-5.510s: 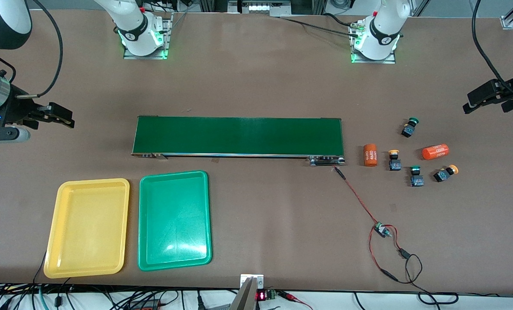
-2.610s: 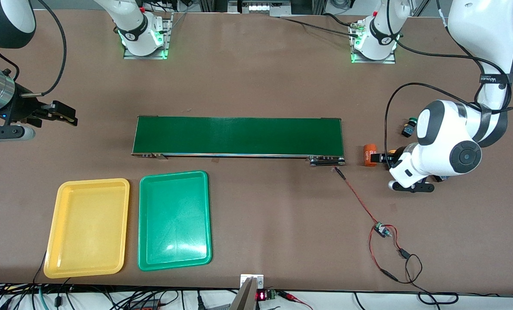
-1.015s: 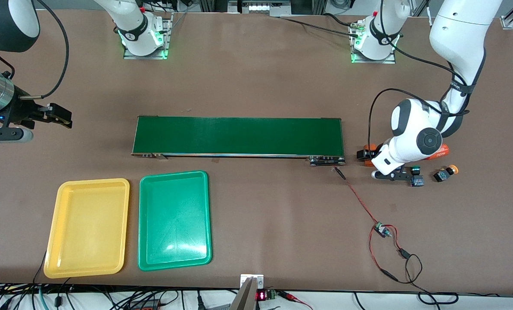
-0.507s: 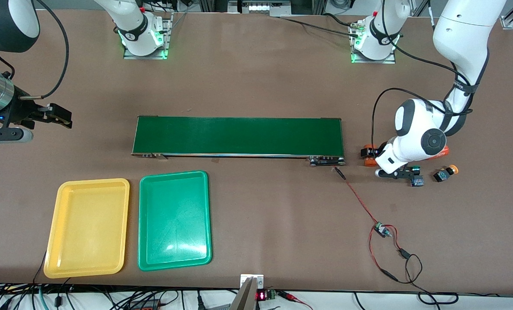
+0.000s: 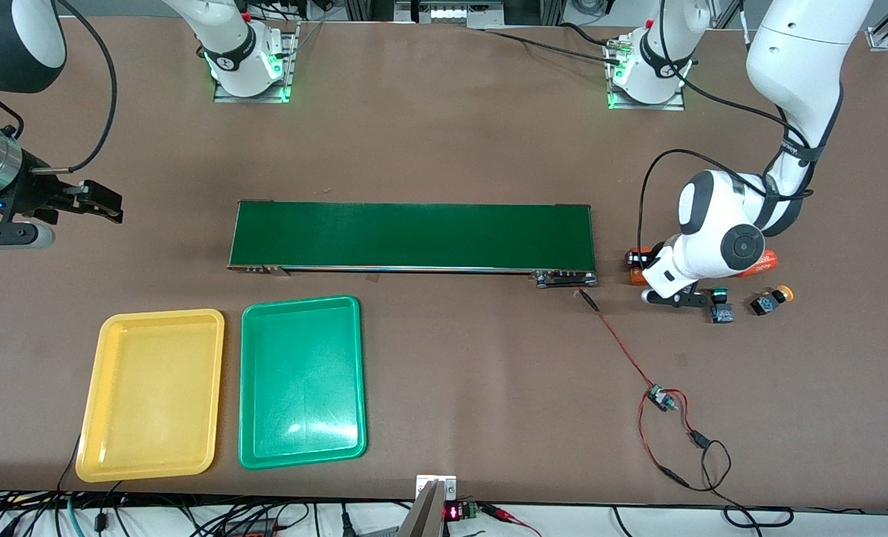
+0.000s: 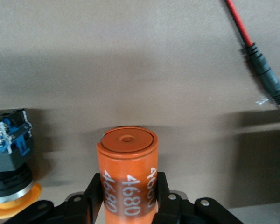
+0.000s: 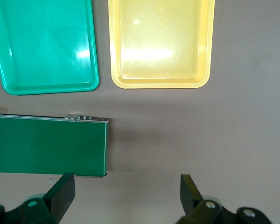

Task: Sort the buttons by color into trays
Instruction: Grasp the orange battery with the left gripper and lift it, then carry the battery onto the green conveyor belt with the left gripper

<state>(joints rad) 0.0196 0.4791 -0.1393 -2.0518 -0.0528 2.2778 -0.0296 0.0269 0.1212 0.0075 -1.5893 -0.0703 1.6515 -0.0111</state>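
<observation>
My left gripper (image 6: 127, 205) is down at the left arm's end of the brown tabletop (image 5: 451, 149), just off the end of the long dark-green conveyor belt (image 5: 412, 236). Its two black fingers (image 6: 94, 198) press on either side of an orange plastic cylinder with white print (image 6: 127, 179), so I am holding that cylinder, which lies on the tabletop. Right beside it in the left wrist view stands a push-button switch with a black-and-blue body and a yellow-orange cap (image 6: 8, 161), untouched.

A second orange cylinder (image 5: 764, 261) pokes out from under my left wrist in the front view. Nearer the front camera edge from there sit a green-capped button (image 5: 720, 305) and, closer to the table's end, another yellow-orange-capped button (image 5: 772, 300). The fourth button I cannot see. A red-and-black wire (image 5: 637, 373) trails from the belt's end toward the front edge.

My right gripper (image 7: 126, 198) waits up in the air by the belt's end at the right arm's end of the table, its fingers spread wide and holding nothing. The shallow yellow plastic tray (image 5: 153, 395) and the shallow green plastic tray (image 5: 302, 382) lie side by side near the front edge at the right arm's end, the yellow one closer to the corner.
</observation>
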